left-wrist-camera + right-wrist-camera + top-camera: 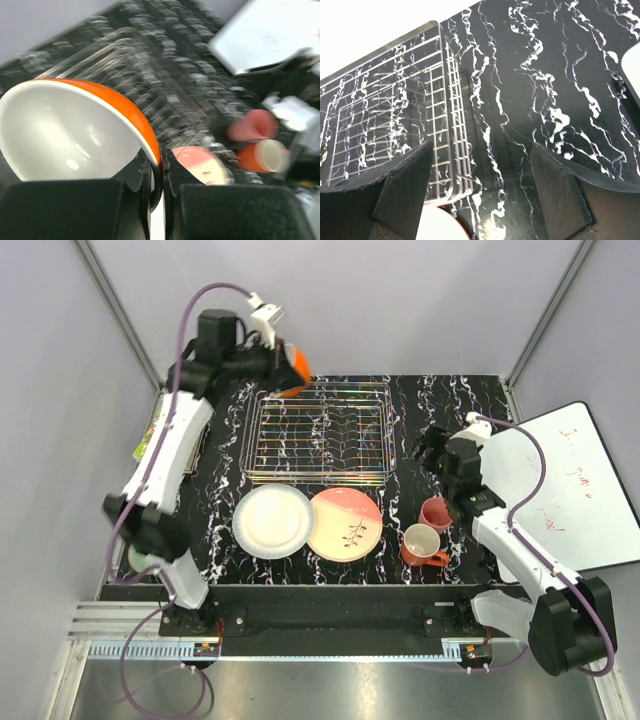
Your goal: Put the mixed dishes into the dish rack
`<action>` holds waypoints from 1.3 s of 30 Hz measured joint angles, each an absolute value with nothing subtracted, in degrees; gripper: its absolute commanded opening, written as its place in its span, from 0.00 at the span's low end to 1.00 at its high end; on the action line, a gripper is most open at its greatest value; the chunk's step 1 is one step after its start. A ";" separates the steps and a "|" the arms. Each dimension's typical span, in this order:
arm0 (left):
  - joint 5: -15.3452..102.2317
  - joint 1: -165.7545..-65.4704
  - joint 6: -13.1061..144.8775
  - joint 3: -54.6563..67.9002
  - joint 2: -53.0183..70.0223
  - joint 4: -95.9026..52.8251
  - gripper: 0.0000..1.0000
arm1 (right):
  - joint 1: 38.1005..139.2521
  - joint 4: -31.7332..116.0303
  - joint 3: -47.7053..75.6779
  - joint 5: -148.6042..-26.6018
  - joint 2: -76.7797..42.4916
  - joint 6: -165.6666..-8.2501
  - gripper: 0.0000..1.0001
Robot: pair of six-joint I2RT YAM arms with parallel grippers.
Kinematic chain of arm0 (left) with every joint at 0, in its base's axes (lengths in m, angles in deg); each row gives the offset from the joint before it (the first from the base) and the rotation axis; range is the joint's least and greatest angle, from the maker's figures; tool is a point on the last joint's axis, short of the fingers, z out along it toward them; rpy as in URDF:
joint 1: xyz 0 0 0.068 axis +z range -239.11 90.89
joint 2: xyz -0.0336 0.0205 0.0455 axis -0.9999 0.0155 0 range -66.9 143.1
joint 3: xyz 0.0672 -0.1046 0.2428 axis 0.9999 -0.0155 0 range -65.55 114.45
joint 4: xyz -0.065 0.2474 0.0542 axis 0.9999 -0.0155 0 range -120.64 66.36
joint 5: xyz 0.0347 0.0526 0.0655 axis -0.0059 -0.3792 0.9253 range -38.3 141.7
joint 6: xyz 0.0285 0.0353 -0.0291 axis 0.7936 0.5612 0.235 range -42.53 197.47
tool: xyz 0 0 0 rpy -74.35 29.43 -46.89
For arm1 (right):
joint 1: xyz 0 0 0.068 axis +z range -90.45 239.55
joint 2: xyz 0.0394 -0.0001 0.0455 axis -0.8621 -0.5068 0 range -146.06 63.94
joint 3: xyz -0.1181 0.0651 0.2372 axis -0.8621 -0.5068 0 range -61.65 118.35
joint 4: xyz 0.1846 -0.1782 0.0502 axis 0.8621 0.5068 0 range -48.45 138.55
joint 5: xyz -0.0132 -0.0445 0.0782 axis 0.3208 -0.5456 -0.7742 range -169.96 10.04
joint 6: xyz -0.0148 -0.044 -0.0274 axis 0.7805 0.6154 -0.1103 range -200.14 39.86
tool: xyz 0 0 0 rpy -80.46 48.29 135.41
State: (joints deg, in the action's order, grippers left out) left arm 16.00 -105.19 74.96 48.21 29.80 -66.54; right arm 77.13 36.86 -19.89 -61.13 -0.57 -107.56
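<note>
Left gripper (156, 165) is pinched right down on the rim of the orange bowl (75, 130), one finger inside the white interior and one on the orange outside. The wrist camera is pretty blurry, but the grip itself is easy to see. From the top camera the bowl hangs up in the air, tipped on its side, over the far left corner of the dish rack (318, 432). It's not touching the wires.

Right gripper (480, 165) has its jaws spread wide with nothing between them. It hovers over the black marbled table (420, 400) just off the rack's right side, and its own camera looks down along that edge of the rack.

Nothing is in the rack. The rest of the dishes sit in a row along its near side:
- the white plate (273, 521) is on the left
- the pink plate (346, 524) with the twig design is right next to it, the two rims touching or very nearly
- the pink cup (436, 512) and the orange mug (422, 544) are further right, close together, with the mug nearer the arms

A whiteboard (585, 480) lies off the table's right edge.
</note>
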 measured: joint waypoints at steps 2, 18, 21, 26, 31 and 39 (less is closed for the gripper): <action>8.96 -106.37 70.98 54.02 36.36 -65.99 0.00 | 77.16 33.26 -24.24 -60.89 1.72 -107.37 0.86; -14.07 -110.43 14.64 57.76 67.00 -4.57 0.00 | 77.18 21.70 -34.64 -65.50 7.49 -105.73 0.88; -13.13 -111.66 12.80 57.76 69.25 -0.90 0.00 | 77.20 21.96 -33.90 -66.44 7.34 -105.49 0.88; -9.64 -113.52 12.91 58.13 72.97 0.28 0.00 | 77.20 21.94 -32.61 -67.82 6.46 -105.38 0.89; -3.65 -113.67 15.75 58.11 75.16 -2.43 0.00 | 77.20 22.22 -31.91 -68.96 5.66 -105.07 0.91; 4.40 -113.19 20.21 57.71 76.09 -7.44 0.00 | 77.20 22.79 -31.41 -69.18 4.91 -104.96 0.92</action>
